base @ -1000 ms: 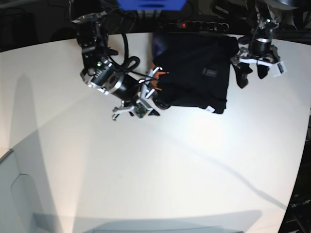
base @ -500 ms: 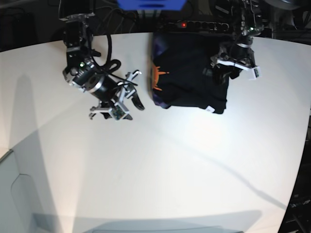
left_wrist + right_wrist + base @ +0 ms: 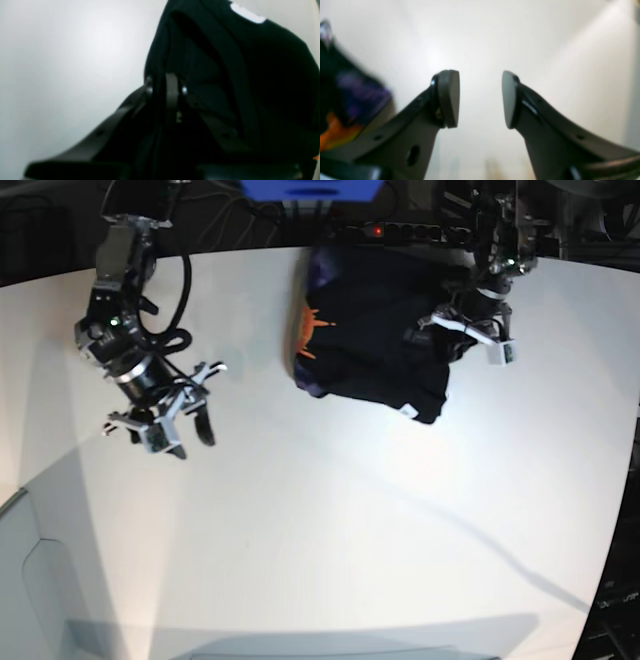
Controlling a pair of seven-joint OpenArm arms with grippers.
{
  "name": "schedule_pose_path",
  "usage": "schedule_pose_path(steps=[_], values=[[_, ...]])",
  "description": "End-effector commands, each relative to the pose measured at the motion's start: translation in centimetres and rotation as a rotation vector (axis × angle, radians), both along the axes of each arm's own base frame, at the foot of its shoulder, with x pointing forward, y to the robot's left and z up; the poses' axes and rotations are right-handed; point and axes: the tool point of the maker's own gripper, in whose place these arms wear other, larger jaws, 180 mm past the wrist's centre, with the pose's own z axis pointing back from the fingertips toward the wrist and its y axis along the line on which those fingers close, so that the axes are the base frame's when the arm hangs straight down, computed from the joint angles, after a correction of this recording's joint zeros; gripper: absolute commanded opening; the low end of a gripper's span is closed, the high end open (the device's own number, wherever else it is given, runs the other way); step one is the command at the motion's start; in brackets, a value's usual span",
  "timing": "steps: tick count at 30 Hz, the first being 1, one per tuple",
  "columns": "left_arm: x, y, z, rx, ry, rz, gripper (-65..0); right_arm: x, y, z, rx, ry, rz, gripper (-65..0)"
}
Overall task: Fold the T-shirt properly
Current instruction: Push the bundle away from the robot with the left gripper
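my left gripper [image 3: 166, 86] pinches the folded black cloth t-shirt [image 3: 385, 330] at its edge (right gripper [image 3: 480, 98] gapes empty, well apart).

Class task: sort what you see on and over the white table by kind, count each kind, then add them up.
Black T-shirt: 1
White tag on it: 1
Grippers, left gripper and right gripper: 2
White table: 1
Total: 5

T-shirt [image 3: 375, 345]: matt black cloth, soft folds. Table [image 3: 330, 520]: smooth white, slight sheen. Right gripper [image 3: 480, 98]: matt dark plastic.
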Motion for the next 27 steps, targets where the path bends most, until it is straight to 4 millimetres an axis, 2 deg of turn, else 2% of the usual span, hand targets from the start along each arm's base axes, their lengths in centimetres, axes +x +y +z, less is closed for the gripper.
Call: schedule_pose_path(steps=[1,6,11,14,17,21,23,27], values=[[1.1,-0.5,0.8,0.011,-0.035,-0.049,-64.9,0.8,-0.4,1.9,0.012,-0.068,-0.005,-37.0],[4.1,-3.3,0.4,0.086,-0.039,-0.274,-64.9,1.3,-5.2,3.0,-0.004,-0.101,-0.138,-37.0],[8.4,-8.8,1.5,0.156,-0.103,-0.525,-64.9,0.9,-9.2,3.6,-0.022,-0.118,-0.245,-37.0],[10.5,-11.6,2.3,0.190,-0.138,-0.623,-64.9,0.5,-10.6,3.6,-0.030,-0.116,-0.285,-37.0],[12.7,-15.7,2.9,0.205,-0.169,-0.711,-64.9,-0.1,-11.8,3.4,-0.036,-0.108,-0.322,-37.0],[15.5,-19.6,2.9,0.223,-0.174,-0.759,-64.9,-1.4,-12.9,2.5,-0.048,-0.077,-0.353,-37.0],[16.2,-21.2,2.9,0.223,-0.177,-0.791,-64.9,-1.8,-13.4,2.2,-0.052,-0.066,-0.365,-37.0],[16.0,-25.0,3.4,0.188,-0.191,-0.923,-64.9,-2.8,-14.0,1.5,-0.058,-0.044,-0.386,-37.0]])
